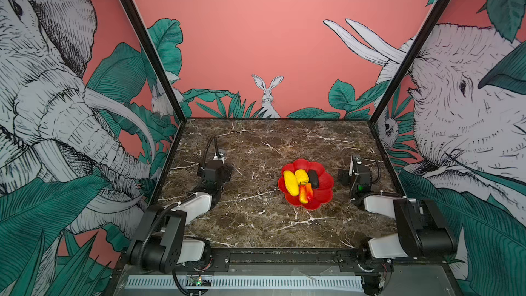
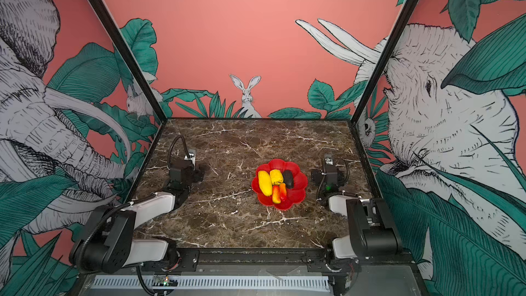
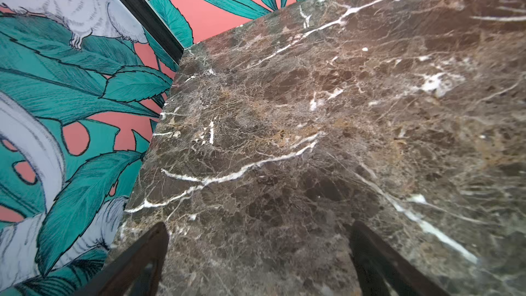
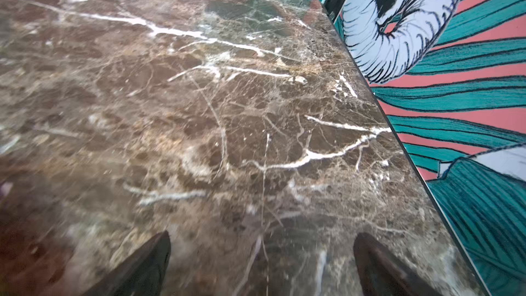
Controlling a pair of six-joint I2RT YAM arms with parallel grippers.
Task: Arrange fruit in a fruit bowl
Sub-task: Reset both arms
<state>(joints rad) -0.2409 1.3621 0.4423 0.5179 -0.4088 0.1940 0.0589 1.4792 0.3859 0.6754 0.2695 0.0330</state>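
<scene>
The fruit bowl (image 1: 324, 192), a glossy red flower-shaped dish, sits right of the table's middle in both top views. All the fruit lies inside it: a long smooth yellow piece (image 1: 291, 182), a bumpy yellow piece (image 1: 301, 176), a black oval (image 1: 313, 179) and two red-orange sticks (image 1: 303, 194) side by side at the near rim. My left gripper (image 3: 259, 227) is open over bare marble, well left of the bowl. The right gripper (image 4: 262, 236) is open too, over marble just right of the bowl. Neither wrist view shows the bowl or any fruit.
The brown marble table (image 1: 256, 217) is boxed in by patterned walls with black corner posts (image 1: 176, 109) on the left, right and back. The left wrist block (image 1: 213, 173) and right wrist block (image 1: 360, 173) stand low on either side of the bowl.
</scene>
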